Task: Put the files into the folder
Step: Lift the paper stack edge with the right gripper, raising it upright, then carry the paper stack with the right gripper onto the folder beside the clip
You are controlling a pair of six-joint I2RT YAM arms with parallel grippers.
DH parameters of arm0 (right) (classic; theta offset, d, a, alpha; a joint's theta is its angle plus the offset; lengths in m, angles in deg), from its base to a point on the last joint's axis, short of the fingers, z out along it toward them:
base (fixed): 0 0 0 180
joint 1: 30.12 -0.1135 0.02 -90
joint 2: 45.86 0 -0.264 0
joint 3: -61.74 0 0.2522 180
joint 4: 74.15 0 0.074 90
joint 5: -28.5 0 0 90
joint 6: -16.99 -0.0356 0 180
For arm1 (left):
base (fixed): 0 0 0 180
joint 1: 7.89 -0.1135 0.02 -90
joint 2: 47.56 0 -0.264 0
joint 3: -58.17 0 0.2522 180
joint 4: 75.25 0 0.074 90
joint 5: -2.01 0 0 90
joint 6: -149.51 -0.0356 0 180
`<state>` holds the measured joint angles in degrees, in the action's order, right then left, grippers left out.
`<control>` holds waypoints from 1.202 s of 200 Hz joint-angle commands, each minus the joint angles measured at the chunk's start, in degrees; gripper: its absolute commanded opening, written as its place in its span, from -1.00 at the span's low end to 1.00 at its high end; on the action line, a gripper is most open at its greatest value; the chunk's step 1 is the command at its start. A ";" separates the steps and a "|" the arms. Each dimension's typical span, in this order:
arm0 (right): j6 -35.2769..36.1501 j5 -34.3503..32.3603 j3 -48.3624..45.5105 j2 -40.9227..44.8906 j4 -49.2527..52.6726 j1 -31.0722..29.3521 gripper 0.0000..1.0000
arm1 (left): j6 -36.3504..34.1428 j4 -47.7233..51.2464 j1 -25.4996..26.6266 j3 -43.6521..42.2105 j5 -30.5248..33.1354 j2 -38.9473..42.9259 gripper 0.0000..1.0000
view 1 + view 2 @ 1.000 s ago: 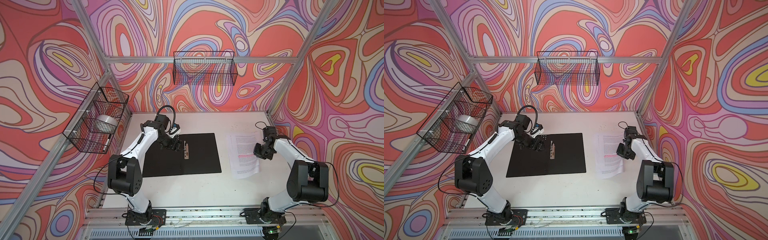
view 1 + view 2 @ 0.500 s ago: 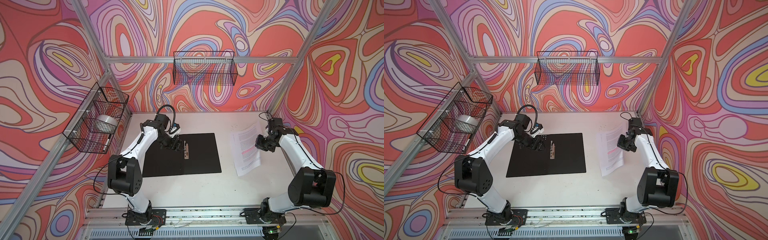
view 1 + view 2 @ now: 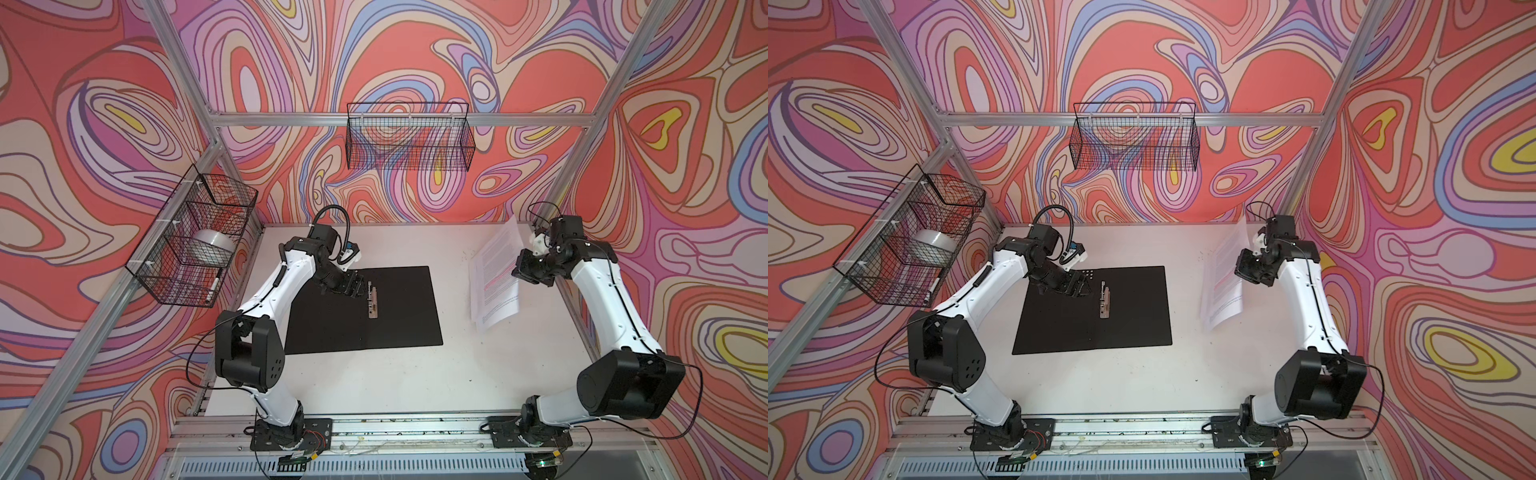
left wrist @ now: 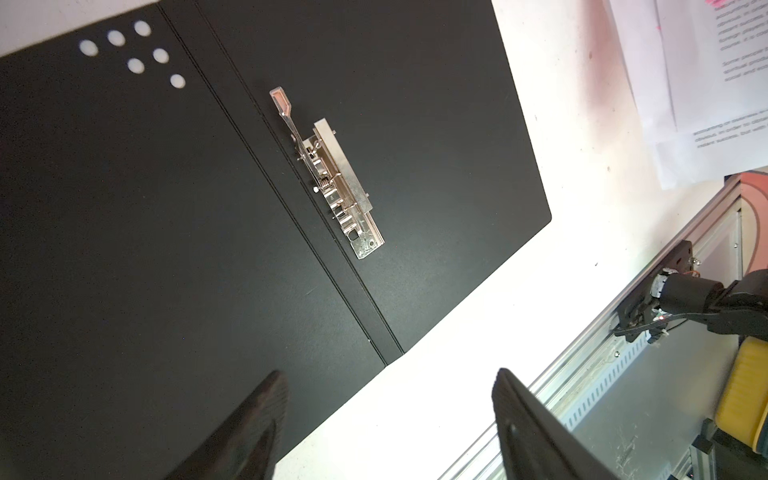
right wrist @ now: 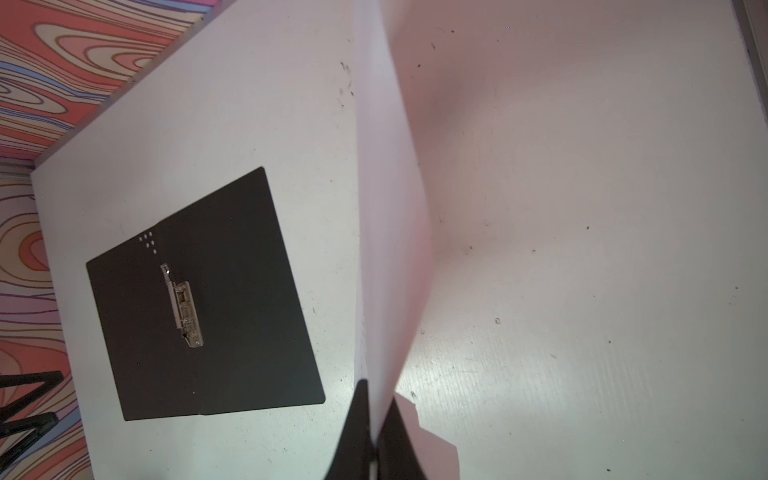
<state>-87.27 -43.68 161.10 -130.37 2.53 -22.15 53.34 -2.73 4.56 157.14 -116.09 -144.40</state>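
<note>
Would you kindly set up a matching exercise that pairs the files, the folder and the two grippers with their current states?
Things:
1. files
2. folder
3. left gripper
4. right gripper

States:
A. lying open, black inside up
B. jaws apart, holding nothing
C. tilted up, gripped at one edge
D. closed on the sheets

Pairs: 1-C, 2-A, 3-B, 4-D

The folder (image 3: 399,316) lies open on the tabletop (image 3: 395,382), black side up. My left pincer (image 3: 357,286) hangs over it beside its metal clip (image 3: 372,302). Right of the folder, my right pincer (image 3: 521,270) clamps the files (image 3: 495,291), tilted upward.
</note>
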 commanded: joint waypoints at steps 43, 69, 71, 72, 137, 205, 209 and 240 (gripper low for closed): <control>1.15 7.60 5.10 1.16 3.16 -2.42 -1.00 | 1.65 1.53 0.30 2.37 -1.13 -1.39 0.56; 0.41 7.46 9.02 -0.18 4.20 -7.34 -1.00 | 2.30 1.27 0.30 2.85 -0.75 -1.82 0.56; 0.34 7.39 9.38 -0.32 4.29 -7.77 -1.00 | 2.35 1.27 0.30 2.90 -0.56 -1.90 0.56; 0.40 7.35 9.52 -0.40 4.31 -7.95 -1.00 | 2.37 1.27 0.30 2.92 -0.56 -1.92 0.56; -5.18 8.19 18.12 -4.09 2.56 -19.78 -1.00 | 5.57 1.18 -0.81 4.57 1.59 -3.01 0.56; -13.82 10.47 10.33 -2.74 -10.64 -26.15 -1.00 | 7.92 2.06 -6.48 7.85 -3.16 -3.77 0.56; -14.50 10.41 9.00 -2.41 -11.87 -26.24 -1.00 | 7.93 2.18 -6.75 8.00 -3.41 -3.87 0.56; -19.05 7.99 -2.03 0.22 -19.60 -26.25 -1.00 | 7.10 3.36 -7.70 8.31 -4.25 -3.84 0.56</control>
<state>-101.08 -34.08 165.48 -132.55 -9.14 -48.25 60.66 -2.44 -2.63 164.26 -118.45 -147.35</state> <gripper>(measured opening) 0.047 0.779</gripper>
